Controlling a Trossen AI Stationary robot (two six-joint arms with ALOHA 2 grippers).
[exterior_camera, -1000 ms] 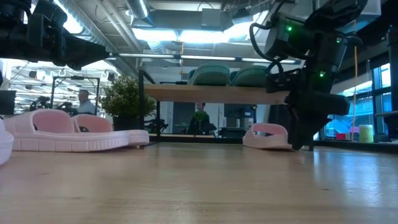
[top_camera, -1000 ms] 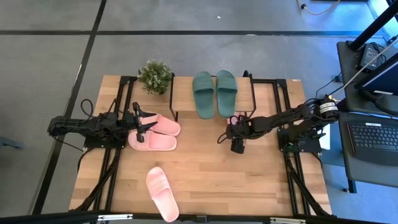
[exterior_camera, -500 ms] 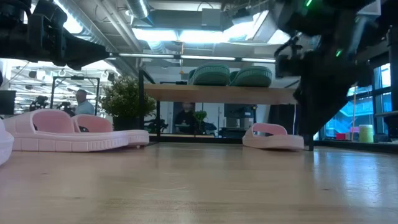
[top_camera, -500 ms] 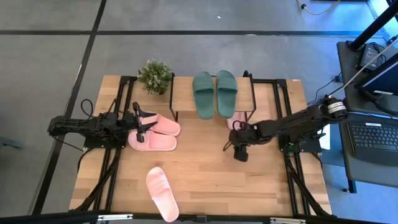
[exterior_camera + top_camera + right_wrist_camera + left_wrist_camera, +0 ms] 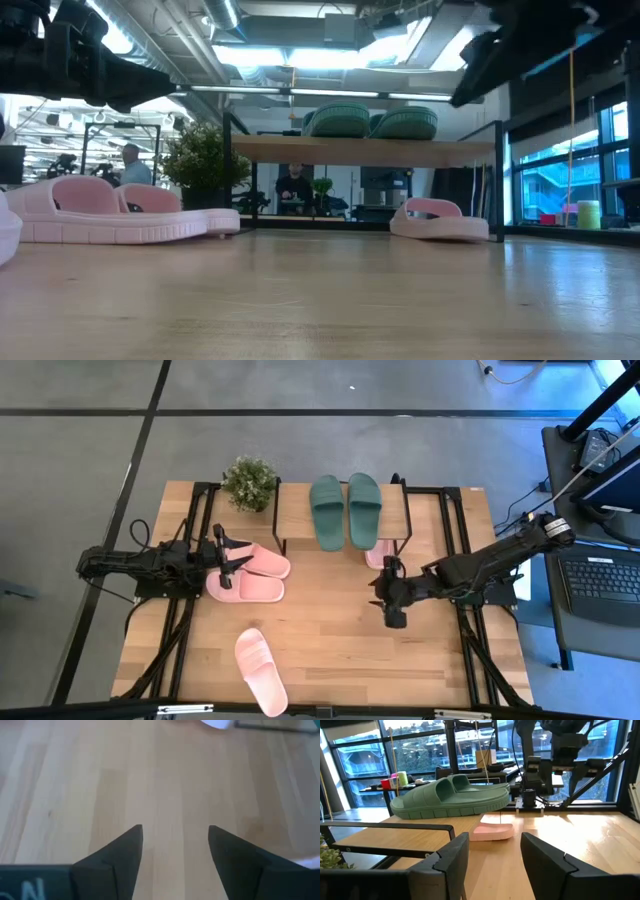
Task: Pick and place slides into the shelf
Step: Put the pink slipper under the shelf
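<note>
Green slides [image 5: 345, 510], one pair, lie side by side on top of the shelf [image 5: 297, 512], a low rack with a light wooden board on black legs at the far edge of the counter [image 5: 330, 640]. A pink slide [image 5: 378, 554] lies partly under the shelf's right end, on the counter. Two more pink slides [image 5: 250, 575] lie close together near the left side of the counter, and a single pink slide [image 5: 261, 670] lies apart near the front edge. A small potted plant [image 5: 249, 483] stands just left of the shelf.

Beside the close pink pair, the left hand [image 5: 236, 563] hangs at their left ends, its fingers [image 5: 452, 857] spread and empty. On the right half of the counter, the right hand [image 5: 386, 603] is above bare wood in front of the shelf, its fingers [image 5: 125, 845] spread apart and holding nothing.
</note>
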